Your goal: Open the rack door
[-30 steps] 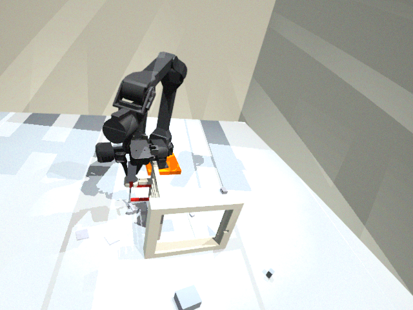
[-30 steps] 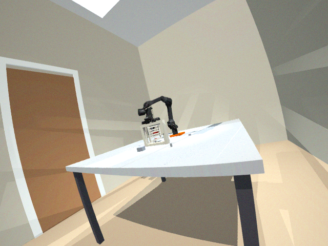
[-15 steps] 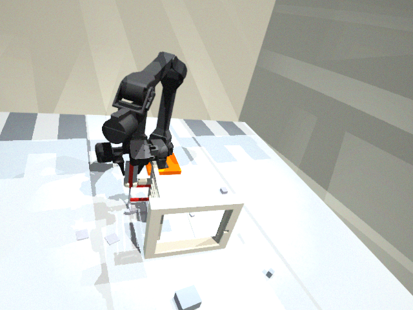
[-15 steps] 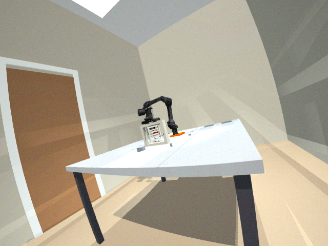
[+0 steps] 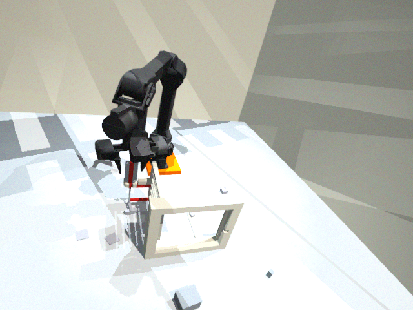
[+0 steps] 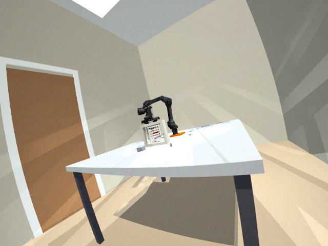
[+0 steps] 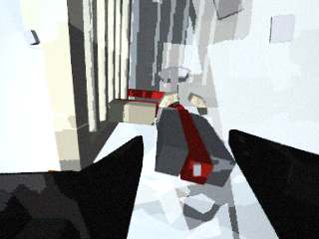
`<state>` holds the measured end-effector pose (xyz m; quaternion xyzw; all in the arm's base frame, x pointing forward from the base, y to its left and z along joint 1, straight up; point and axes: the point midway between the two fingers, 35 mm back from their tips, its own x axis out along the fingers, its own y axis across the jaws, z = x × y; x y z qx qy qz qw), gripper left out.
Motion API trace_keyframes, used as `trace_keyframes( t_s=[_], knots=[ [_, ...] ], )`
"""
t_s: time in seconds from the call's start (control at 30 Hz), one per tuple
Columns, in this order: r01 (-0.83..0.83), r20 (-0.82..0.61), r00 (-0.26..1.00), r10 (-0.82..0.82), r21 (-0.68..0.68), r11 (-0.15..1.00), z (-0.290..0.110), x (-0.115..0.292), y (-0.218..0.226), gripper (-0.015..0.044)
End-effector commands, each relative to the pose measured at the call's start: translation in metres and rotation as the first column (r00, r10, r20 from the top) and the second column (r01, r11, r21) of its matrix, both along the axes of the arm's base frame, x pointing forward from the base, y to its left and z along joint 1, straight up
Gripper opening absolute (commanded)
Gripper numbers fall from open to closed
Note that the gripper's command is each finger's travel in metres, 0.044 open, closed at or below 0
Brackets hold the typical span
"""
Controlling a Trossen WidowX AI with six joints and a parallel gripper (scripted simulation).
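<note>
The cream rack frame (image 5: 195, 209) (image 6: 166, 129) stands on the table. Its slatted door (image 5: 155, 186) (image 7: 117, 50) is swung well open, stretching back from the frame's left side towards the arm's base at roughly a right angle. The upright handle (image 5: 130, 176) (image 7: 171, 141), dark grey with a red stripe, stands off the door's outer face on a short cream and red mount. My gripper (image 5: 131, 166) (image 7: 185, 138) is open, with one fingertip on each side of the handle's top. In the wrist view a gap shows at the left finger; contact at the right finger is unclear.
The arm's orange base plate (image 5: 173, 165) (image 6: 177, 134) is behind the door. A larger grey block (image 5: 189, 296) (image 6: 141, 148) lies in front of the frame. Small blocks (image 5: 223, 190) (image 5: 269, 273) lie to the right, and flat squares (image 5: 82, 234) (image 5: 111, 237) to the left.
</note>
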<state>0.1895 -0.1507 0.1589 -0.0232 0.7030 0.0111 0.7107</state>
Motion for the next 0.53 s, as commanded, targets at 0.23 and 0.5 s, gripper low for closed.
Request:
trace_keyframes(
  t_s=[0.23,0.5],
  knots=[
    [-0.003,0.008,1.0,0.003,-0.007,1.0,0.015,0.002,-0.001,0.0287],
    [-0.002,0.011,1.0,0.002,-0.01,1.0,0.024,0.002,-0.001,0.0287]
  ],
)
